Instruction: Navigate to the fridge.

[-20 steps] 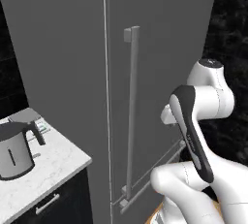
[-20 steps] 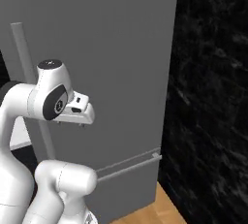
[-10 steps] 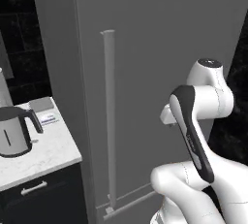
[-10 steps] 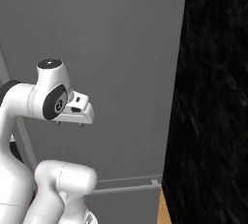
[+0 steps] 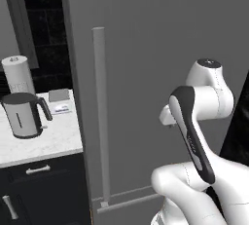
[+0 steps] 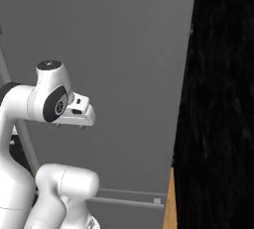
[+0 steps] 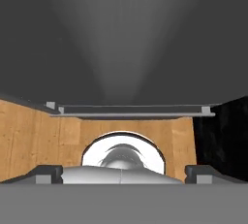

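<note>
We note a wood floor (image 7: 29, 136) below, black wall (image 6: 218, 99) at right, white counter (image 5: 39, 143) w/ kettle (image 5: 22, 116) at left. Fridge (image 5: 160, 48) stands directly ahead of the gripper (image 7: 123, 172), apart from it; handle (image 5: 99, 112) left of arm. Jaws set wide, holding nothing.

A home kitchen, rendered. Shown by a tall grey fridge (image 5: 155, 48) with a long bar handle (image 5: 100, 117), beside a pale counter (image 5: 44, 141) over black cabinets (image 5: 44, 190) with short silver handles. On the counter stand a kettle (image 5: 23, 115) and a paper roll (image 5: 18, 74). Wooden floor (image 7: 29, 136), black wall (image 6: 218, 99).
</note>
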Available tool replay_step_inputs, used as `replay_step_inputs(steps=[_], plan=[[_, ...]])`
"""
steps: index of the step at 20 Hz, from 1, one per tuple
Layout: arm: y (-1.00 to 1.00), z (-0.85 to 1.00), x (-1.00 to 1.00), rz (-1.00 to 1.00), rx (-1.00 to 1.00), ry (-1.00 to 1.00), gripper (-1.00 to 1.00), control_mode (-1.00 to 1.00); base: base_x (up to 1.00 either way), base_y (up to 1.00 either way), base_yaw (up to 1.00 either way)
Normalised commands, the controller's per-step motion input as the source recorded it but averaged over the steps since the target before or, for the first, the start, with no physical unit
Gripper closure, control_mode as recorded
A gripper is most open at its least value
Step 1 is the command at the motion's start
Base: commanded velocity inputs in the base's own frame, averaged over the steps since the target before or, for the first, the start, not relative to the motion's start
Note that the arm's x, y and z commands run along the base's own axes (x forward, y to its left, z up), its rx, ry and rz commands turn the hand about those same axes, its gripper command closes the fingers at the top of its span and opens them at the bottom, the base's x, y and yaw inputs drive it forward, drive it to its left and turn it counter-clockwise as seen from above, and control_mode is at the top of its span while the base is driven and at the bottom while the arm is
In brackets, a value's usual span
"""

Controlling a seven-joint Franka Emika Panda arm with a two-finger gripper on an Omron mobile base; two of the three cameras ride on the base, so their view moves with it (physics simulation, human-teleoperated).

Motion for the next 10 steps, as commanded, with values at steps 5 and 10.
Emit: replay_step_inputs(steps=[5, 10], plan=[[0.00, 0.00, 0.00, 0.00, 0.00, 0.00, -1.00, 1.00, -0.10, -0.54, 0.11], [0.00, 0.00, 0.00, 0.00, 0.00, 0.00, -1.00, 1.00, 0.00, -0.09, -0.01]])
